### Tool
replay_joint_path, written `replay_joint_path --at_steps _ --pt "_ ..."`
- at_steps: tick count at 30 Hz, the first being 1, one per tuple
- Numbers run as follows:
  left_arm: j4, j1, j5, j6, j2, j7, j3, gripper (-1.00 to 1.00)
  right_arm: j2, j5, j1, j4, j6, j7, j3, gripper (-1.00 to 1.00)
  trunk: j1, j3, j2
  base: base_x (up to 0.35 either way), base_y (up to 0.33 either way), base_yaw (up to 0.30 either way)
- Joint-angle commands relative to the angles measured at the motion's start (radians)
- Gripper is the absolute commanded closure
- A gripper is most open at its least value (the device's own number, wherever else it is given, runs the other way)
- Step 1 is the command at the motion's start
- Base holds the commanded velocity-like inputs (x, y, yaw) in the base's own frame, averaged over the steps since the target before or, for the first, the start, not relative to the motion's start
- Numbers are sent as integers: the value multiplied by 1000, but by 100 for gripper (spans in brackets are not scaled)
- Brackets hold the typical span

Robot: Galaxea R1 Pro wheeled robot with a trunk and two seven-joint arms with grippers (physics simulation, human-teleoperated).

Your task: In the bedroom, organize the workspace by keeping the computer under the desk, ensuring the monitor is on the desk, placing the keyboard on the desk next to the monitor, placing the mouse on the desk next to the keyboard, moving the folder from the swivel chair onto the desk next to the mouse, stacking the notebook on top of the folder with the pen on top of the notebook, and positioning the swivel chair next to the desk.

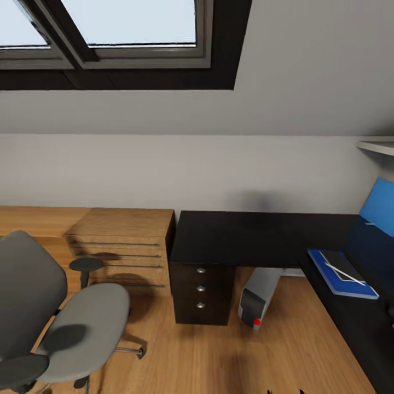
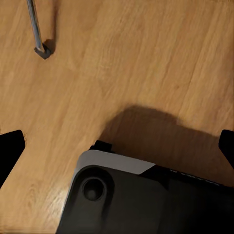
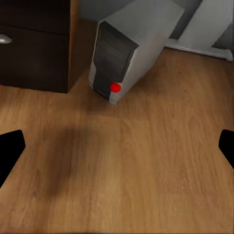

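Folder (image 1: 342,274), notebook (image 1: 343,265) and pen (image 1: 345,271) are stacked on the desk (image 1: 241,238); the computer (image 1: 259,298) is tucked beneath. Both grippers (image 2: 117,146) (image 3: 117,146) are held spread over floor.

We see the computer (image 1: 259,299) standing under the desk (image 1: 241,238), just right of its drawer unit (image 1: 201,290), the folder (image 1: 342,273) with the notebook (image 1: 343,265) lying on the desk's right wing, and the swivel chair (image 1: 54,323) well left of the desk.

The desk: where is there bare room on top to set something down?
The desk is bare along its wall-side stretch, from above the drawer unit to the corner. The right wing is crowded: the folder lies there with the notebook and pen stacked on it.
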Motion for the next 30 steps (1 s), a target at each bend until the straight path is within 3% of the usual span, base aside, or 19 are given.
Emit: replay_joint_path --at_steps 1,9,16,20,22,30 --pt "1 -1 8 -4 1 7 -9 -100 0 2 -1 2 -2 -6 8 -100 -4 1 6 0 0 281" --pt "1 -1 8 -5 -1 7 -9 -100 -25 19 -1 1 -12 -6 9 -100 -34 23 62 0 0 281" --pt "1 -1 9 -7 1 7 -8 -100 -26 19 -1 2 -16 -6 10 -100 -57 39 104 0 0 282" --pt "6 -1 9 -90 0 8 -3 -100 -26 20 -1 1 -16 -6 10 -100 -57 37 104 0 0 281" --pt "31 -1 8 -163 1 17 0 -100 -26 20 -1 1 -16 -4 10 -100 -57 36 104 0 0 278" --pt "43 -1 6 -197 8 20 -3 -100 -28 21 -1 2 -16 25 10 -100 -57 31 104 0 0 273"
